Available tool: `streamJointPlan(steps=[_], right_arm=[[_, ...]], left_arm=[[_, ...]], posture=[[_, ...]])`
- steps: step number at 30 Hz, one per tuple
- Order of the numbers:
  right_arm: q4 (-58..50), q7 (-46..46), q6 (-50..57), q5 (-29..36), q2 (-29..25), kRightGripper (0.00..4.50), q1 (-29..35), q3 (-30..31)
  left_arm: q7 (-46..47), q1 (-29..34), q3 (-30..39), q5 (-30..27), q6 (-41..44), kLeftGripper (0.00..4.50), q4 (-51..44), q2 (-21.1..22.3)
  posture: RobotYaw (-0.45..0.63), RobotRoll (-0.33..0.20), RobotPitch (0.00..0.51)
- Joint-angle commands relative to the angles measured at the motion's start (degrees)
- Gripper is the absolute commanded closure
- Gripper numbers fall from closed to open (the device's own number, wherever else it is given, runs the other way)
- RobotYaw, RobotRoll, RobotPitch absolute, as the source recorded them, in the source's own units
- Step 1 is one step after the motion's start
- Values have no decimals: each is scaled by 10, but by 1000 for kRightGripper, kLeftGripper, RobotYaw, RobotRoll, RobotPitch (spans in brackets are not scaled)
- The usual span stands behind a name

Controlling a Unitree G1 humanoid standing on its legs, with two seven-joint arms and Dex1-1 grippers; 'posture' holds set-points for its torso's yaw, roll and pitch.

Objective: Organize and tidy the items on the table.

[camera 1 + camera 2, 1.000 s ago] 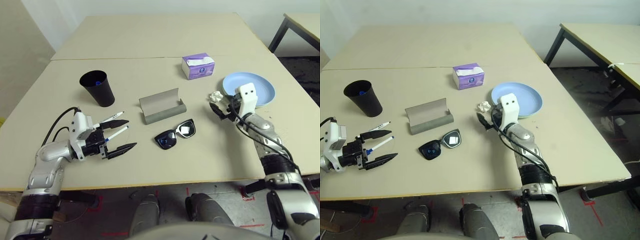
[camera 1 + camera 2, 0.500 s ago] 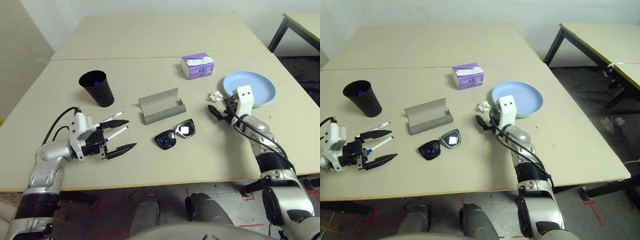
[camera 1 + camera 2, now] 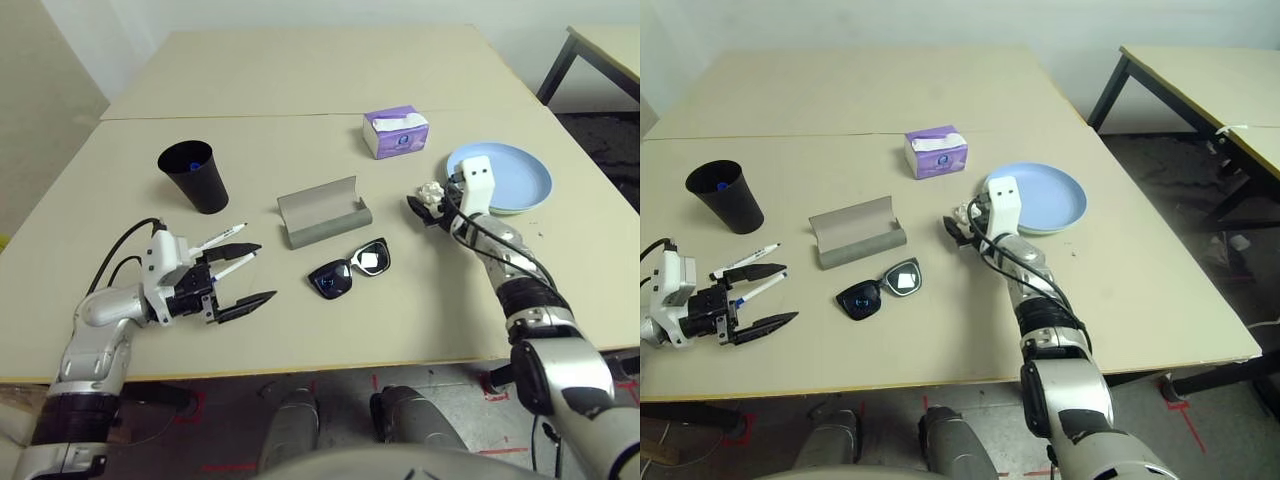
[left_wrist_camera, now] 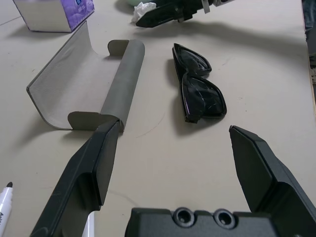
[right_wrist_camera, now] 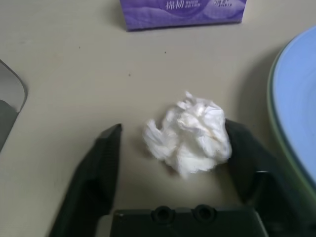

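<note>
Tabletop (image 3: 300, 330), beige, one seam crossing it toward the far side. Nearest the front edge, toward its left corner, we see the left gripper (image 3: 244, 272) low over the surface, its black fingers spread wide with nothing between them. Two white markers lie just beyond it: the blue-capped marker (image 3: 232, 266) between the fingers as seen from above, the black-capped marker (image 3: 222, 236) just past it.

Mid-table: black sunglasses (image 3: 350, 268), folded, lenses glossy. Just behind them, the grey glasses case (image 3: 322, 212) stands open, its curved lid upright. Left of the case, the black cup (image 3: 195, 177) stands upright with something blue inside.

Toward the right edge: the right gripper (image 5: 173, 158) sits around the white crumpled paper wad (image 5: 190, 132), a small, tightly creased ball resting on the tabletop. One finger is against the wad; the other stands clear of it with a visible gap, so the jaws are partly open and no grip is made. The wad lies just beside the light-blue plate (image 3: 520, 175), which sits stacked on a light-green plate (image 5: 274, 129) whose rim shows beneath.

Farthest, near the seam: purple tissue box (image 3: 396, 132), white tissue at its top slot.
</note>
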Motion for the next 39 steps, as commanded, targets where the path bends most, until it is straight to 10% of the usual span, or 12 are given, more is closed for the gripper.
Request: streamJointPlan(steps=[1,8,17,31,39], right_arm=[[6,7,-4,-1,2,2106,0,-2],[-37,17,10,0,-7,4481,15,-2],[-207,12,142,36,-70,4481,-13,-36],[-35,-23,105,-3,-142,4481,-39,-51],[-51,-20,108,-7,-131,1645,-34,-47]], left_arm=[[5,10,-7,1,4,0,-13,-4],[5,5,-20,4,2,0,-8,-14],[-3,-2,-29,5,-4,0,9,-16],[2,-6,-35,6,-6,0,8,-25],[2,-3,-37,6,-7,0,8,-25]], posture=[[-47,0,104],[-64,0,106],[-83,0,105],[-74,0,104],[-85,0,101]])
